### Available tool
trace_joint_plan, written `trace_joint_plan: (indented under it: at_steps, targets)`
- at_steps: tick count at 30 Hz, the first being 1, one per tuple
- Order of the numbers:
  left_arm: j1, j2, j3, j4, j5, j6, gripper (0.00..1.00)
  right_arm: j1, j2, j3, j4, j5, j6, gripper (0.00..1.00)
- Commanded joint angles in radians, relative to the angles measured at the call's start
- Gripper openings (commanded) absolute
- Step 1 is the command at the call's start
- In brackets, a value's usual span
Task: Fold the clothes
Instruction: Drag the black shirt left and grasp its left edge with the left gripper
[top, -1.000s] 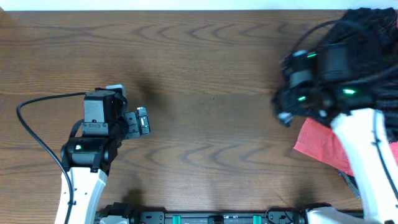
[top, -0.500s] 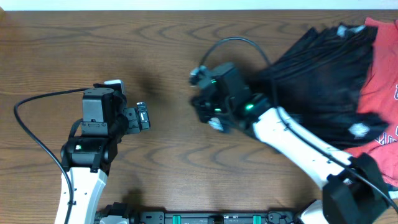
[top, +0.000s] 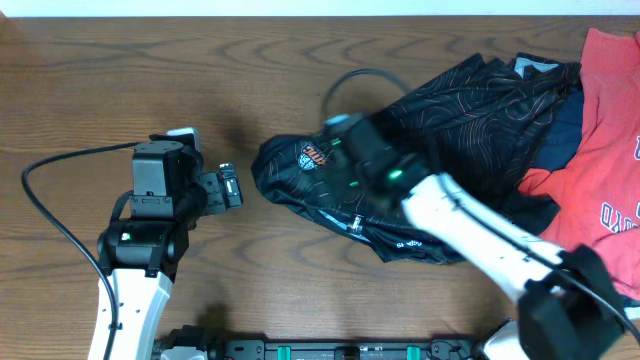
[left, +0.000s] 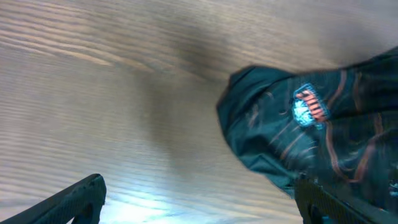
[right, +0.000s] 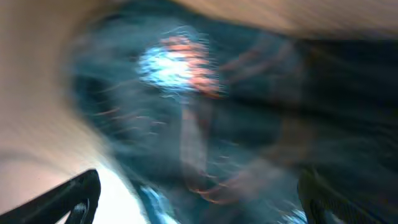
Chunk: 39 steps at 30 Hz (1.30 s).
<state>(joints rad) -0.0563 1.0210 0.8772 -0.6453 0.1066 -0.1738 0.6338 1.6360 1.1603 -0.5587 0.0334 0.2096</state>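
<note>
Left gripper (top: 226, 190): left of the middle of the table (top: 300, 60), about halfway back, jaws wide apart and empty. It points at the logo end of the jersey without touching it, probably waiting to take an edge.
Right gripper (right: 196, 204): reaches in from the near right corner to the middle of the table. The wrist view is blurred, but both fingers sit far apart at the bottom of that view, so it reads as fully spread with nothing pinched. It hangs directly over the jersey.
Black jersey (top: 470, 100): a thin black jersey with orange contour lines, lying crumpled and unfolded. It stretches from the middle of the table back to the far right corner, its orange-and-white logo end nearest the left arm. Its place in the middle probably gives both arms room to work.
Navy garment (top: 556, 135): beside the jersey toward the right edge, partly under it.
Red tee (top: 610, 140): along the right edge and set aside, as it is not part of the job.
Progress: folding has not begun, and the jersey looks to need flattening first.
</note>
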Motion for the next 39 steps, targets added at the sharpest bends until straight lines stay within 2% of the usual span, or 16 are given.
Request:
trace_joint_plan:
  at_steps: [1, 7, 15, 21, 27, 30, 31, 33, 34, 39]
  targets:
    - [0.000, 0.016, 0.013, 0.004, 0.103, -0.082, 0.98, -0.126, -0.114, 0.011, -0.085, 0.146, 0.026, 0.99]
    - [-0.024, 0.143, -0.006, 0.002, 0.293, -0.127, 0.98, -0.373, -0.213, 0.011, -0.325, 0.142, 0.031, 0.99]
    - [-0.113, 0.403, -0.006, 0.005, 0.310, -0.215, 0.98, -0.589, -0.230, 0.011, -0.474, 0.126, 0.030, 0.99]
    - [-0.193, 0.600, -0.006, 0.106, 0.314, -0.301, 0.98, -0.642, -0.230, 0.011, -0.494, 0.097, 0.029, 0.99]
    - [-0.257, 0.696, -0.006, 0.262, 0.394, -0.356, 0.99, -0.642, -0.230, 0.011, -0.492, 0.064, 0.030, 0.99]
    - [-0.279, 0.705, -0.006, 0.313, 0.402, -0.359, 0.87, -0.642, -0.230, 0.011, -0.494, 0.063, 0.030, 0.99]
    - [-0.284, 0.704, -0.006, 0.332, 0.402, -0.359, 0.76, -0.642, -0.230, 0.011, -0.498, 0.063, 0.030, 0.99]
    - [-0.285, 0.704, -0.006, 0.361, 0.402, -0.359, 0.19, -0.642, -0.230, 0.011, -0.504, 0.063, 0.030, 0.99]
    - [-0.283, 0.704, -0.005, 0.373, 0.402, -0.359, 0.06, -0.642, -0.230, 0.011, -0.505, 0.063, 0.030, 0.99]
    - [-0.220, 0.677, 0.028, 0.362, 0.360, -0.306, 0.06, -0.642, -0.230, 0.011, -0.505, 0.064, 0.029, 0.99]
